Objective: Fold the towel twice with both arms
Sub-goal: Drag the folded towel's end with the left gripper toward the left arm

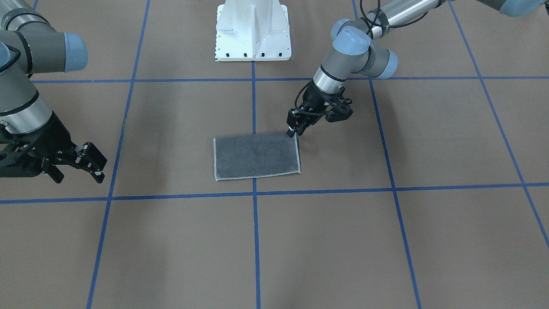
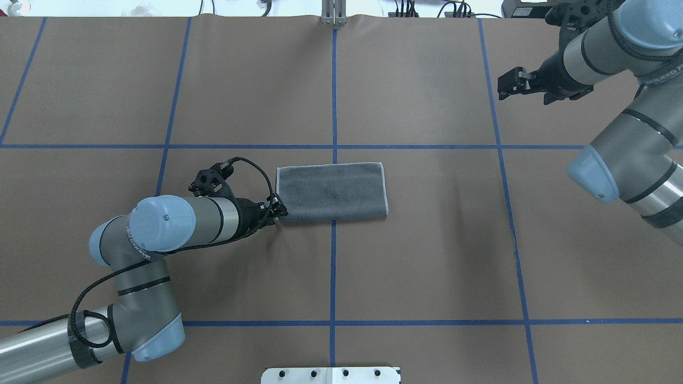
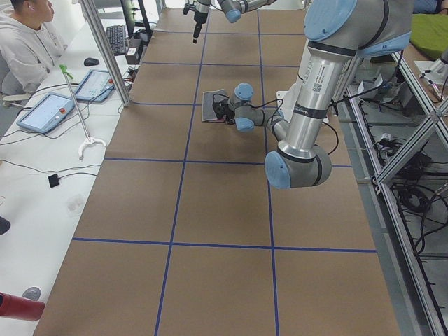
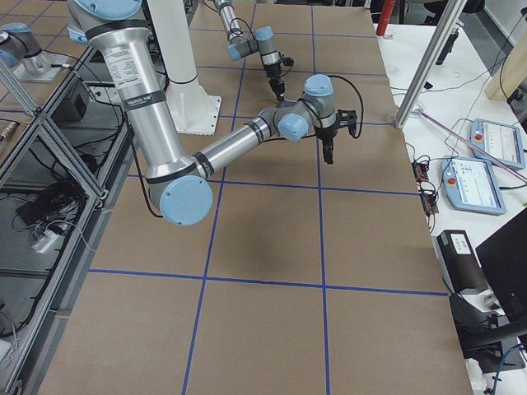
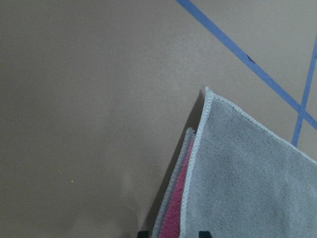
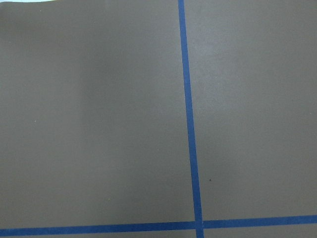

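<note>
Overhead exterior: left gripper [image 2: 278,209] is at towel [image 2: 333,192] corner.

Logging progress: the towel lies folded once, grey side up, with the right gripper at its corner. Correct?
No: the left gripper is at the towel's corner; the right gripper hangs far off. The overhead view shows it. The rest holds.

No legible text. White lettering on left arm [image 2: 160,226] and right arm [image 2: 632,146] too blurred to read.
</note>
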### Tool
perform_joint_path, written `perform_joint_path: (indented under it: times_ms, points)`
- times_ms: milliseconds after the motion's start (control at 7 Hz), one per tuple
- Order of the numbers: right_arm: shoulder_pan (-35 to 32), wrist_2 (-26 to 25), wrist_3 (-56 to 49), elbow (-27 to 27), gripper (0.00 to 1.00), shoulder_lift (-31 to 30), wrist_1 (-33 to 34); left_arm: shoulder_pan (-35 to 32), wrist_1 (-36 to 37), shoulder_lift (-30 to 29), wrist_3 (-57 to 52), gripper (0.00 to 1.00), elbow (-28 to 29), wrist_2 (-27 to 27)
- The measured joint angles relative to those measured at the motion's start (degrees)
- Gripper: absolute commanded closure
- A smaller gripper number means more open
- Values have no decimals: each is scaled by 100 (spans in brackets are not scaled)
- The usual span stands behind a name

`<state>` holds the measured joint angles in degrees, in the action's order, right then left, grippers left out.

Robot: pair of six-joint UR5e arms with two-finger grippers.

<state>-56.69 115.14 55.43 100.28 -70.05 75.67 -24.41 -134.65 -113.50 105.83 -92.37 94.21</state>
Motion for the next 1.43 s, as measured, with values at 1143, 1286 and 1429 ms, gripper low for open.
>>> perform_joint_path:
  times_ms: [1143,1286,1429]
  points:
    - [0,0,-6,1,0,-16,-7,-37,-1,71,-37,100,-95,10]
    - [0,0,-6,0,0,-17,-3,-80,-7,228,-182,100,-236,25]
    - [0,0,-6,0,0,-17,-1,-131,-13,493,-443,100,-455,32]
